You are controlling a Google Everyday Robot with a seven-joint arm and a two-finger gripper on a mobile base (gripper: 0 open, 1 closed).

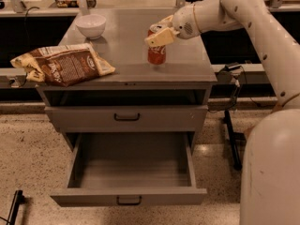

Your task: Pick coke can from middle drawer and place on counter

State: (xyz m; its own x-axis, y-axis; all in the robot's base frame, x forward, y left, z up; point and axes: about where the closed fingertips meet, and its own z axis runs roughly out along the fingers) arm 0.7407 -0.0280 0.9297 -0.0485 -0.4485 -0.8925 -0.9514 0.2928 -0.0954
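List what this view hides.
In the camera view:
- Top of the coke can: covered by the gripper, which sits over its upper part above the counter.
- Counter under the chip bag: covered by the bag.
- The robot's body: cut off by right and bottom edges.
- The recess above the upper drawer: in deep shadow.

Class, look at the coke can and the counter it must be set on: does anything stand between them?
Nothing visible does. The coke can is upright over bare counter, the gripper at its top; the chip bag and bowl sit to the left.
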